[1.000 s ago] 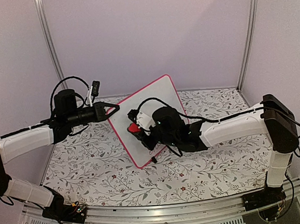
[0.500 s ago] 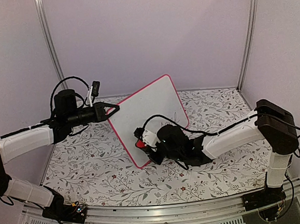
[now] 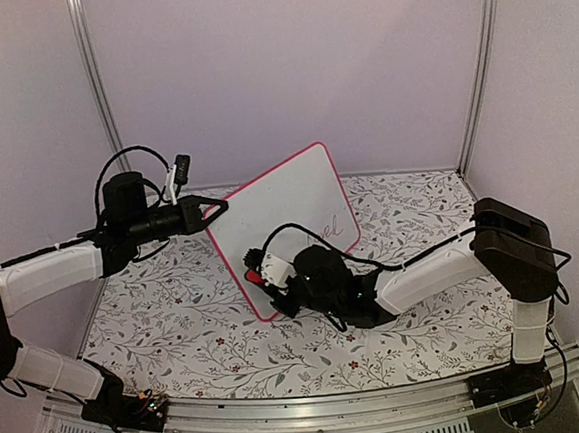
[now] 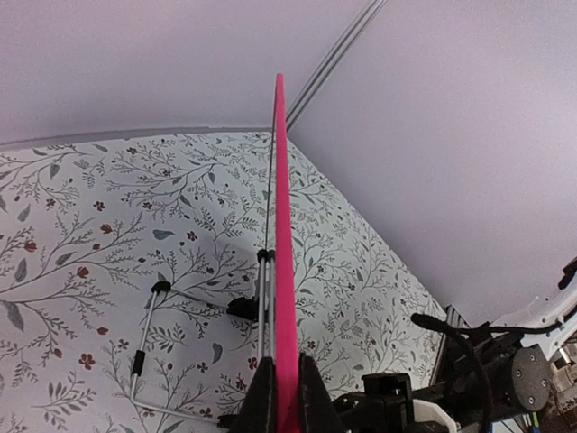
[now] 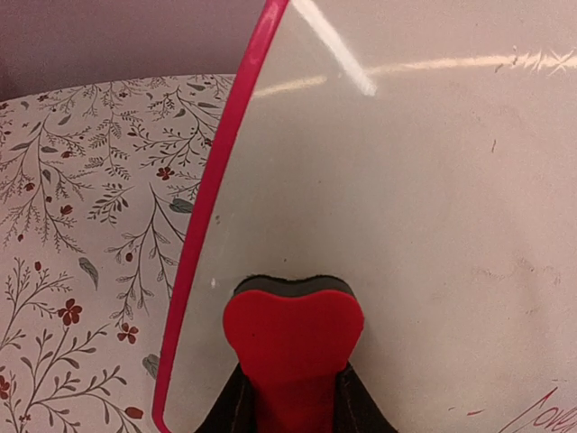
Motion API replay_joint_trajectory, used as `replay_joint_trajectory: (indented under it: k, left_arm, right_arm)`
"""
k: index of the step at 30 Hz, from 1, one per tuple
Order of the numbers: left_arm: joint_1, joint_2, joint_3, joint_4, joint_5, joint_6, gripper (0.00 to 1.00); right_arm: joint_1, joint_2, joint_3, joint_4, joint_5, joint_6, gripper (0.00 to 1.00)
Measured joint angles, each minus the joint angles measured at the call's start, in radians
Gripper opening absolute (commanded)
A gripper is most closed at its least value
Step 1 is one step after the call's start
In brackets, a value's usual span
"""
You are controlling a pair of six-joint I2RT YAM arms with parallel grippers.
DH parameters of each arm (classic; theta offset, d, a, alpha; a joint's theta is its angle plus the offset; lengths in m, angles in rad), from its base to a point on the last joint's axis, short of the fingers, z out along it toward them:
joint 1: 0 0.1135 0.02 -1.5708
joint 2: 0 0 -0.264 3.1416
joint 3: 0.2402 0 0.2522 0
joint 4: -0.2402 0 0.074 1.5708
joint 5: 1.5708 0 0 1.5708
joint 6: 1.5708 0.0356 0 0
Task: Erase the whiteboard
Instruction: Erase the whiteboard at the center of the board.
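Left tool point(image 3: 220, 206) clamped shut and raised — right tool point(image 3: 261, 276) part open, lower, reaching leftward.

Ahead of my right pincer point(image 5: 293, 410), the rounded white board with thin pink-red frame point(image 5: 433, 180) looks smooth and glossy (light streaks glare off it). Held in its jaws, the small red eraser block point(image 5: 293, 329) seems matt, with a dark felt-like layer in front. Leftward, the floral-printed table cover point(image 5: 81, 207) looks matt.

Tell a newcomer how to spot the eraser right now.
On the floral table stands a tilted whiteboard with a pink-red frame. Against its lower left edge, pinched in the right tool, is the eraser: a small red block with a dark pad, the only solid red block there.
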Motion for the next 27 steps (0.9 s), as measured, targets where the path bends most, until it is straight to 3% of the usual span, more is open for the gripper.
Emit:
replay_joint_trajectory:
  k: [27]
  left_arm:
    - [0.007, 0.0, 0.0, 0.004, -0.029, -0.003, 0.0]
  right_arm:
    - [-0.082, 0.009, 0.051, 0.029, -0.111, -0.009, 0.24]
